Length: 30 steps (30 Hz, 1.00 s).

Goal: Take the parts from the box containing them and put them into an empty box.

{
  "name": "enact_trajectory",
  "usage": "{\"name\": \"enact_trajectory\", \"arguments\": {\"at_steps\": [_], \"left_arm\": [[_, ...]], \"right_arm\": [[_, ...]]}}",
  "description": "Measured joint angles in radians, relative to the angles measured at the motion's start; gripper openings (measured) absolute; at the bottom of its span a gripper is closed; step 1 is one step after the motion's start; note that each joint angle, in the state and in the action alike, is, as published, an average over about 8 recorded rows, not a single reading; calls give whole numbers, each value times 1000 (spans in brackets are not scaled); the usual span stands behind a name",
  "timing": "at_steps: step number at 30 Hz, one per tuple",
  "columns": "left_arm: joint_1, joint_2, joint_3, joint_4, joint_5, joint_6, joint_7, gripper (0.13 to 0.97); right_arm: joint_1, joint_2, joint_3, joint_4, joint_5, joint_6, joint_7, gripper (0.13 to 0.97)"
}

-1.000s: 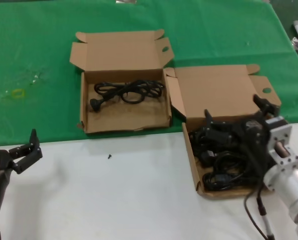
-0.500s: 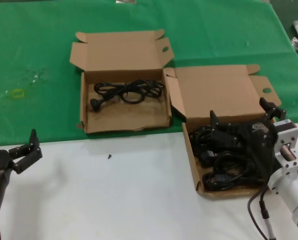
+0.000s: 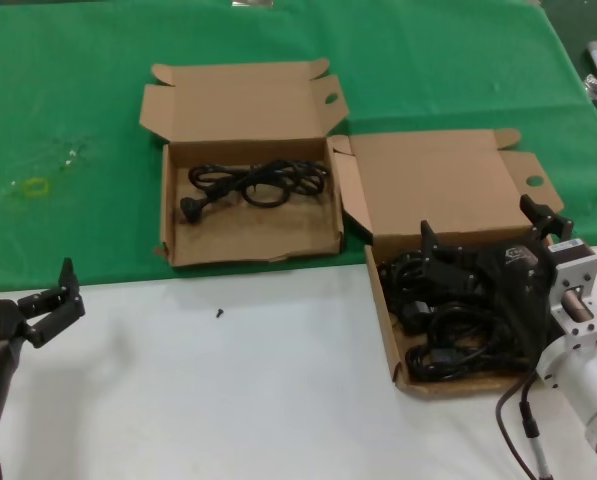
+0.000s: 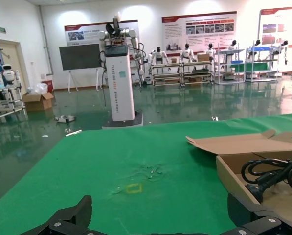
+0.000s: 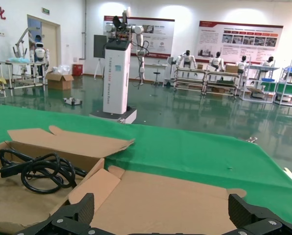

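The box containing the parts (image 3: pixel 386 330) sits at the right, its lid (image 3: pixel 428 180) folded back, with a tangled pile of black power cords (image 3: pixel 443 340) inside. My right gripper (image 3: pixel 481 228) hangs open low over the far end of that pile, holding nothing; in the right wrist view its jaws (image 5: pixel 160 210) stand wide apart in front of the lid (image 5: pixel 170 196). The other box (image 3: pixel 253 255), at the back left, holds one coiled cord (image 3: pixel 258 183), which also shows as a cord (image 5: pixel 38 169) in the right wrist view. My left gripper (image 3: pixel 53 300) waits open at the front left.
A small black screw (image 3: pixel 219 313) lies on the white table between the boxes and me. Farther left on the green cloth is a yellow mark (image 3: pixel 36 186). The left wrist view catches the left box's corner (image 4: pixel 234 171) and its cord (image 4: pixel 273 174).
Over the first half second my right gripper moved slightly right over the pile; it has stayed still since. The left arm and both boxes are unchanged.
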Motion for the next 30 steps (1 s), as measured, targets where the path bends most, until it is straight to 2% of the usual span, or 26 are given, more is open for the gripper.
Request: {"name": "enact_trajectory", "arguments": {"at_steps": [30], "left_arm": [[0,0,0,0,0,0,0,966]], "right_arm": [[0,0,0,0,0,0,0,966]]}}
